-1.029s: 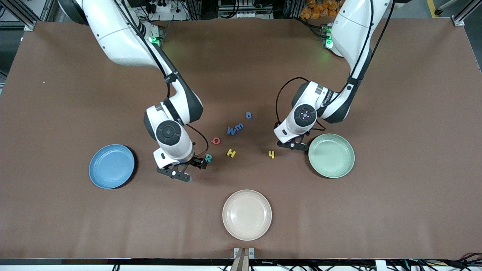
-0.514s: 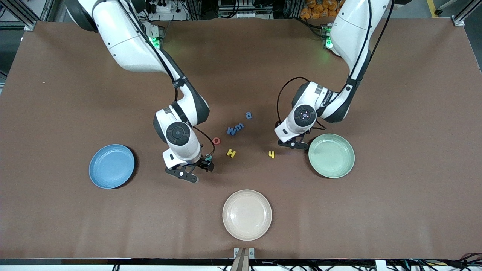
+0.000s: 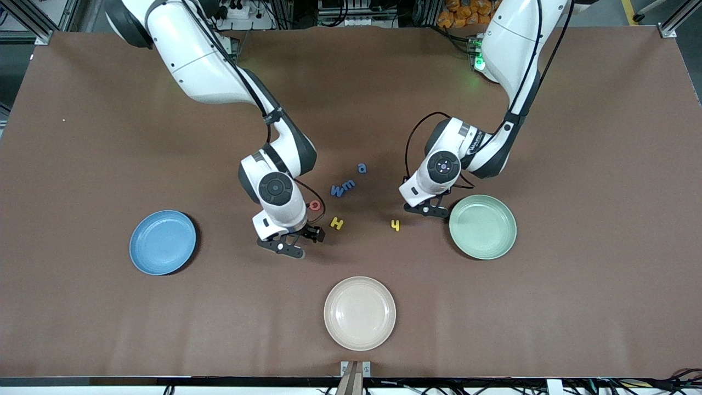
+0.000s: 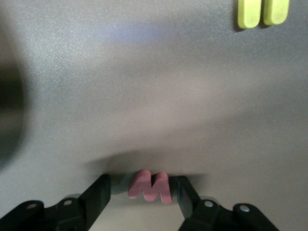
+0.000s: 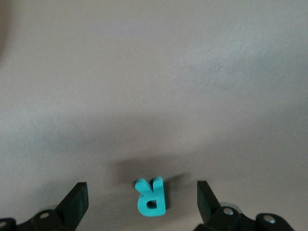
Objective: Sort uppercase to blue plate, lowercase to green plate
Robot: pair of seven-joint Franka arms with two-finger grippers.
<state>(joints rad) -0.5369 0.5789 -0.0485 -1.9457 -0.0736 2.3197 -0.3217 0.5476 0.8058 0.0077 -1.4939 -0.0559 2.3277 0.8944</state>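
My right gripper (image 3: 300, 239) hangs low and open, its jaws wide on either side of the teal R (image 5: 151, 197), which lies flat on the table. My left gripper (image 3: 425, 210) is down at the table beside the green plate (image 3: 482, 226). It is open, with its jaws narrowed around the red w (image 4: 150, 186) and a small gap on one side. Both letters are hidden in the front view. The red Q (image 3: 315, 205), yellow H (image 3: 337, 223), dark blue W (image 3: 337, 191), blue m (image 3: 349, 184), blue a (image 3: 362, 168) and the yellow y-like letter (image 3: 395, 225) lie mid-table. The blue plate (image 3: 163, 242) holds nothing.
A cream plate (image 3: 360, 312) sits nearest the front camera, mid-table, with nothing on it. The brown table mat (image 3: 109, 137) lies bare around the plates. The yellow H is just beside the right gripper's fingers.
The right arm slid toward the yellow H and came over the teal R, which the gripper now hides in the front view. The left arm stayed beside the green plate.
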